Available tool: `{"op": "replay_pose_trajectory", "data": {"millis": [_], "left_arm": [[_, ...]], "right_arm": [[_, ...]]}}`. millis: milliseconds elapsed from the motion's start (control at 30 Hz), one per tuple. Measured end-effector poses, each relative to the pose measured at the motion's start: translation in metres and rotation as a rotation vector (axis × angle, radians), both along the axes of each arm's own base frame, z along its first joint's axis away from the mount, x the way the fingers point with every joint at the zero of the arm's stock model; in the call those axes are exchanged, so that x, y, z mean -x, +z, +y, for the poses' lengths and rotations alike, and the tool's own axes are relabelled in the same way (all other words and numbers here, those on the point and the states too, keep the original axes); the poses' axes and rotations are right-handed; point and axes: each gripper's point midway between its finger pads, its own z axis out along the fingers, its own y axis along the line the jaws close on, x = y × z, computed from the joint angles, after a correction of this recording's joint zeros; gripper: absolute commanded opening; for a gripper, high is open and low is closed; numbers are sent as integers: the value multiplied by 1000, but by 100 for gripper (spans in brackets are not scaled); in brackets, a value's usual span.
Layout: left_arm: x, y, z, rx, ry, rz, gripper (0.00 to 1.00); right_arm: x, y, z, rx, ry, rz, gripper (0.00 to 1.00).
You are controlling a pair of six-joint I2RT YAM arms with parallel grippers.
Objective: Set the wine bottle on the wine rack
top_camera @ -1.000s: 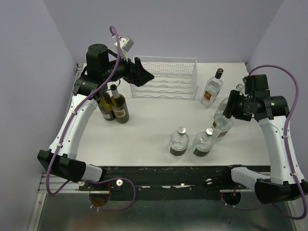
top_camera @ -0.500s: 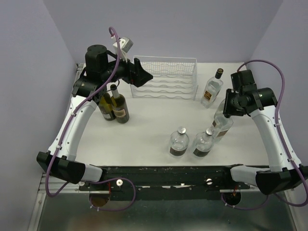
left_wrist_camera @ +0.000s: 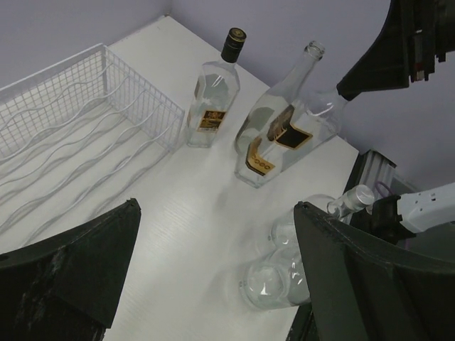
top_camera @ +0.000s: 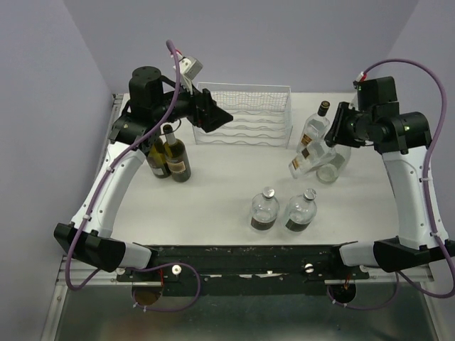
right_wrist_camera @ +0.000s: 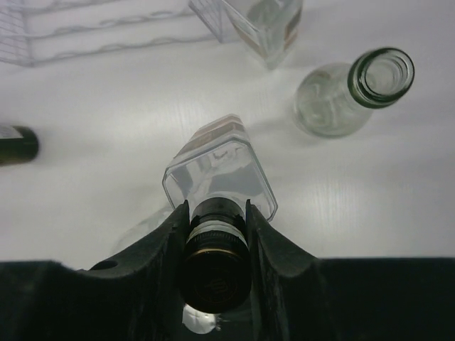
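Observation:
The wine bottle [top_camera: 306, 158], clear and square with a black cap and a dark and gold label, hangs tilted above the table. My right gripper [top_camera: 333, 139] is shut on its neck. From the right wrist the capped neck [right_wrist_camera: 215, 245] sits tight between both fingers, with the body [right_wrist_camera: 220, 170] pointing away. It shows in the left wrist view too [left_wrist_camera: 274, 145]. The white wire wine rack [top_camera: 245, 114] [left_wrist_camera: 64, 128] [right_wrist_camera: 106, 28] stands at the back centre, left of the bottle. My left gripper [top_camera: 213, 117] [left_wrist_camera: 213, 270] hovers open by the rack's left end, holding nothing.
A square black-capped bottle [top_camera: 315, 126] and a round open-necked bottle [top_camera: 331, 168] stand close to the held one. Two small round bottles [top_camera: 264, 209] [top_camera: 301, 211] stand near the front centre. Two dark bottles [top_camera: 170, 153] stand at the left under my left arm.
My right gripper has shut on the bottle's neck, lifted it off the table and carried it back and left, tilting it. The left arm has hardly moved.

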Motion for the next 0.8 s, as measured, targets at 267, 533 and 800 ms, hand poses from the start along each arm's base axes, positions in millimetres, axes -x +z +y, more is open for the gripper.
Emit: {"op": "replay_pose_trajectory", "data": {"millis": [267,533,800], "left_arm": [[18,-17,-28,-45,-115,-22,99],[27,-74,-59,-213,-195,-83,99],[28,-123,-68,-332,-226,-166,99]], "right_arm": [[-19,50,46,-258,78,-125,1],[-31,60,89,-475,153,-87,1],[-30,65,112,-597,206,-58,1]]}}
